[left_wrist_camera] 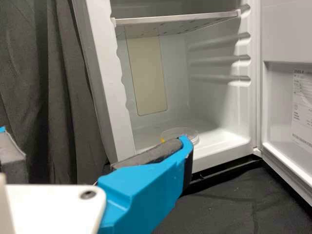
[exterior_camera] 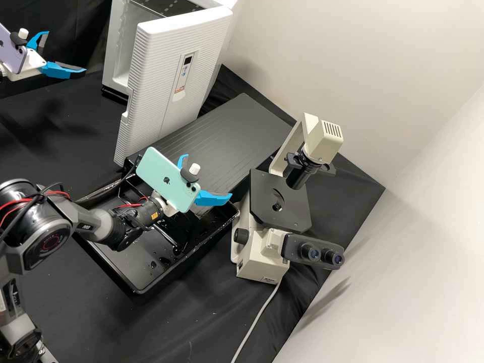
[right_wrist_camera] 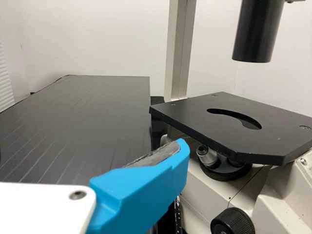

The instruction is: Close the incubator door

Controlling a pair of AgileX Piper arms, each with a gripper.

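As closing awaits, incubator door stands open

The right gripper is wide and empty; the left gripper, farther off, likewise. Past the right one, the door's long axis runs upright, free edge pointing out between them. Next, likely: press its outer face toward the cabinet.

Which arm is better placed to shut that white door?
Probably the right: its gripper is on the outer side of the door, where a push could close it; the left gripper faces the open incubator.

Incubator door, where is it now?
The door stands open at the incubator's front, upper left in the high view, beside the dark grooved panel.
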